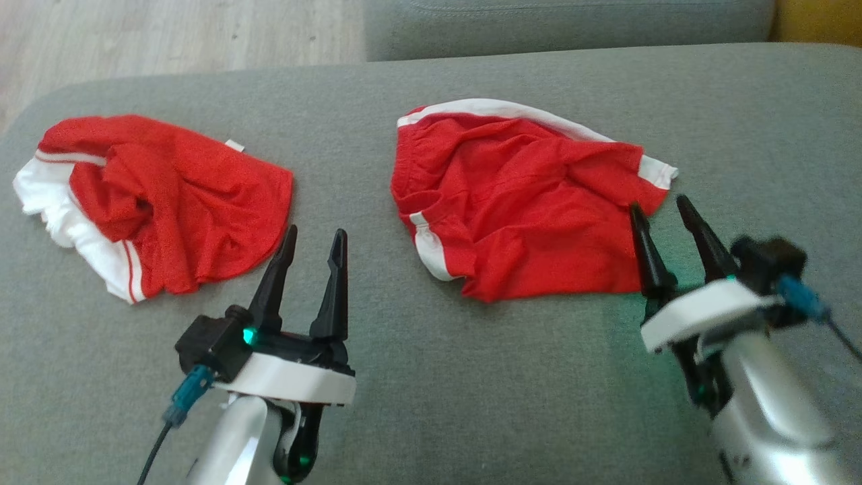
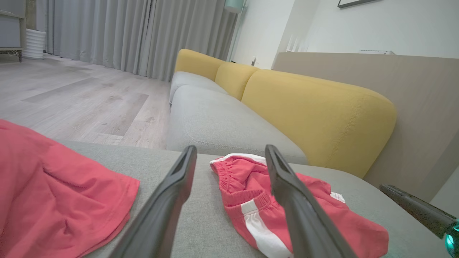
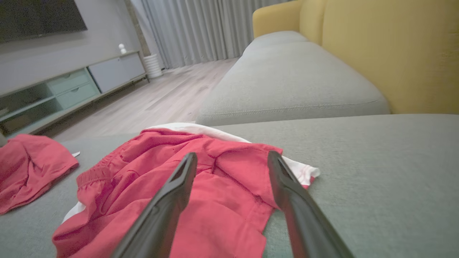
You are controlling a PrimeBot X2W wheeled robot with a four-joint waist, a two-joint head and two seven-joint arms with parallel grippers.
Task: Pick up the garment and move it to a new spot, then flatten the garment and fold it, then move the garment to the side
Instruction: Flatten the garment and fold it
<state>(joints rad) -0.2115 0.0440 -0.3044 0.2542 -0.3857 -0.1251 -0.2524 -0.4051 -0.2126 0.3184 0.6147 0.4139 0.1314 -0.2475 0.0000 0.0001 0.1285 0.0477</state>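
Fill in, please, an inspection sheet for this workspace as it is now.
Surface: grey sofa cushion, flat.
Job's things: left red shorts and right red shorts, both crumpled, white trim, lying apart.
Clutter: nothing seen.
Grippers: left gripper open over the cushion beside the left red shorts; right gripper open, tips at the right red shorts' edge.
Cables: left cable and right cable, dark, with blue plugs at the wrists.
Surroundings: yellow backrest, wood floor, grey curtains, TV cabinet.

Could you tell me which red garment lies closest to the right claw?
The right-hand garment, its edge by the right claw; the other garment lies far left.
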